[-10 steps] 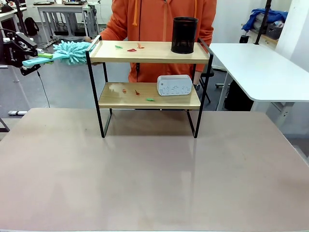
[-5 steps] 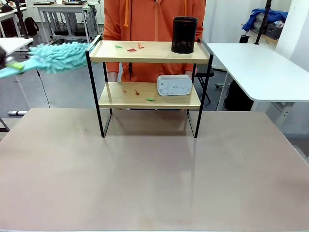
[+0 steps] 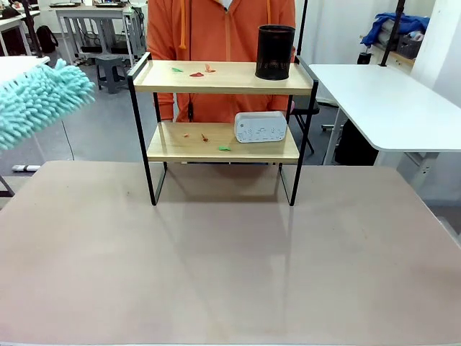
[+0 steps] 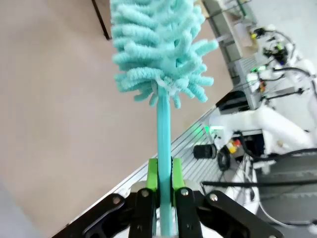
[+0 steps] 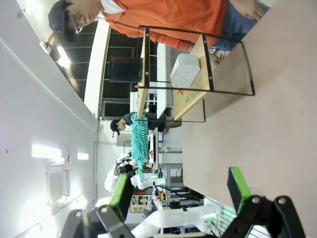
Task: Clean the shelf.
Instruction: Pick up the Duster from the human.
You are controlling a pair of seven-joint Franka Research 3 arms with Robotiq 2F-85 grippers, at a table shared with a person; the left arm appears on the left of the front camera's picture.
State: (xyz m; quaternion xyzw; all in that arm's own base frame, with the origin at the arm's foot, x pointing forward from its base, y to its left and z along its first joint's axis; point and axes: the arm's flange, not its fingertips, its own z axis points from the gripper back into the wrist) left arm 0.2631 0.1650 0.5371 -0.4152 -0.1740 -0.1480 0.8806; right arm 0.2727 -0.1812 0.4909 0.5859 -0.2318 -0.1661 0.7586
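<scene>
The shelf (image 3: 223, 78) stands mid-table, two wooden boards in a black frame; it also appears sideways in the right wrist view (image 5: 198, 62). Small red and green scraps (image 3: 196, 73) lie on its top board and more scraps (image 3: 204, 137) on the lower one. My left gripper (image 4: 165, 173) is shut on the handle of a teal fluffy duster (image 4: 156, 44). The duster head (image 3: 39, 101) hangs at the picture's left edge, well left of the shelf and apart from it. My right gripper (image 5: 179, 188) is open and holds nothing, above the table and far from the shelf.
A black mesh cup (image 3: 276, 52) stands on the top board's right end, a white boxy device (image 3: 260, 127) on the lower board. A person in an orange hoodie (image 3: 220, 32) stands behind the shelf. A white table (image 3: 382, 101) adjoins at the right.
The duster swung left, away from the shelf's top corner, and nearer the camera. My left gripper left the front picture. The person straightened up and took their hands off the shelf.
</scene>
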